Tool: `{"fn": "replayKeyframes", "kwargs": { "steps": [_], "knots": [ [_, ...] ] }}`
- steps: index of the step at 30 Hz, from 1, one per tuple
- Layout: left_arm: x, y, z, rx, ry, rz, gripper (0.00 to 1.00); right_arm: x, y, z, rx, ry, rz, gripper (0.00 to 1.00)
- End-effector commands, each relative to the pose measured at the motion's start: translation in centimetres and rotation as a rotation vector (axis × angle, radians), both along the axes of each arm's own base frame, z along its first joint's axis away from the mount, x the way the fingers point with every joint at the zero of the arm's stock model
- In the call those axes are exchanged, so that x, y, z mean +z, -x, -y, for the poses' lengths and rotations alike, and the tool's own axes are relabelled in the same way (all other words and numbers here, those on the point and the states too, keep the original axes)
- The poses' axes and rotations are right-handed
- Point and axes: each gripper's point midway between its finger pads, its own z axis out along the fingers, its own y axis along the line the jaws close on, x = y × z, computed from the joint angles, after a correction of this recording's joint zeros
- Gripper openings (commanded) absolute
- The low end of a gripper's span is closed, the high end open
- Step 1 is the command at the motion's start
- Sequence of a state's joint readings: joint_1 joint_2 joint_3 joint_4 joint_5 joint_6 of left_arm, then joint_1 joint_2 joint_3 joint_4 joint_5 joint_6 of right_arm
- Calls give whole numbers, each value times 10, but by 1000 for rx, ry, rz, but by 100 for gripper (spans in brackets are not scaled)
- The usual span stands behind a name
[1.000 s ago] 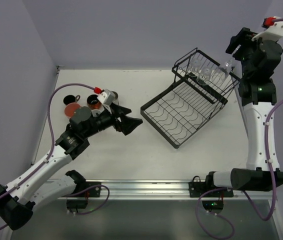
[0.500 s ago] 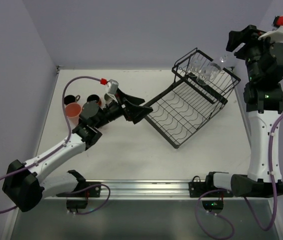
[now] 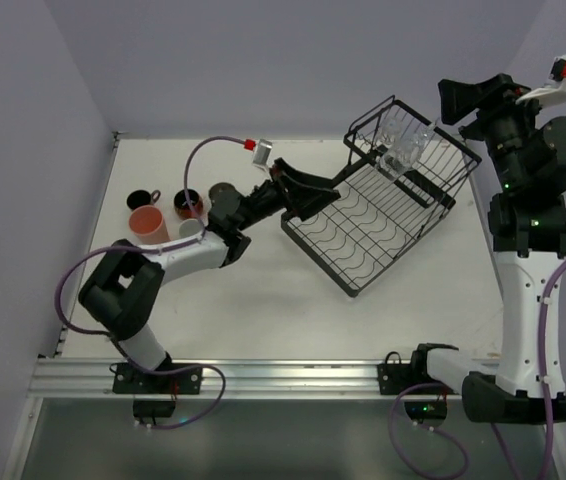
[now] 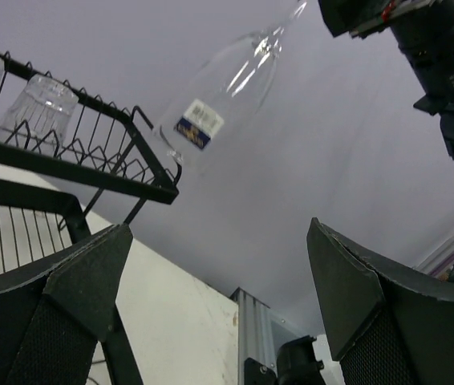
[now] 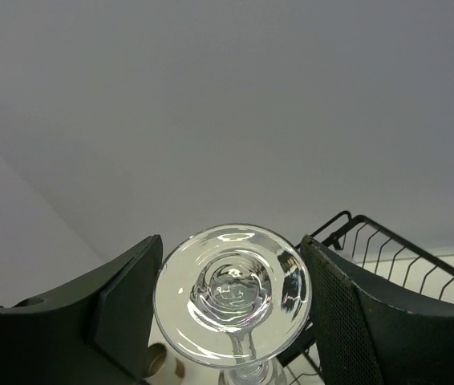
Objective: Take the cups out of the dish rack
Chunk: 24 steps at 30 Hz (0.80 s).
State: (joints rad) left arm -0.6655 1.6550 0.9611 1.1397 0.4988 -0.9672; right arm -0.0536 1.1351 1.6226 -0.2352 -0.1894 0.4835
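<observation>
Unloading partway: several cups (image 3: 148, 222) on counter (image 3: 263, 310), two glasses (image 4: 38, 104) yet in rack (image 3: 363, 235).
Right gripper (image 5: 231, 321) clamped a stemmed glass (image 4: 219, 96) above rack; left gripper (image 4: 219, 233) gaped empty beside it.

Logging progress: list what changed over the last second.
The left gripper, open, swung from beside the cups across to the left edge of the rack. The right gripper lifted its stem glass higher, clear of the basket. Rack, cups and the two glasses in the basket stayed put.
</observation>
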Motion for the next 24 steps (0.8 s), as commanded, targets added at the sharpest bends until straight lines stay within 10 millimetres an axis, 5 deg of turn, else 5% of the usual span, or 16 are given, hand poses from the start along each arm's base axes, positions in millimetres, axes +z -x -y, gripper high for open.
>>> {"fn": "replayKeyframes", "kwargs": {
  "steps": [1,9,24],
  "knots": [
    [57,14,6,-84,171,140,100,21,18,-20,120,-52,95,28],
    [56,19,37,-160,209,117,100,6,26,-29,177,-95,80,28],
    [43,8,22,-6,159,41,100,21,36,-27,162,-91,117,28]
  ]
}}
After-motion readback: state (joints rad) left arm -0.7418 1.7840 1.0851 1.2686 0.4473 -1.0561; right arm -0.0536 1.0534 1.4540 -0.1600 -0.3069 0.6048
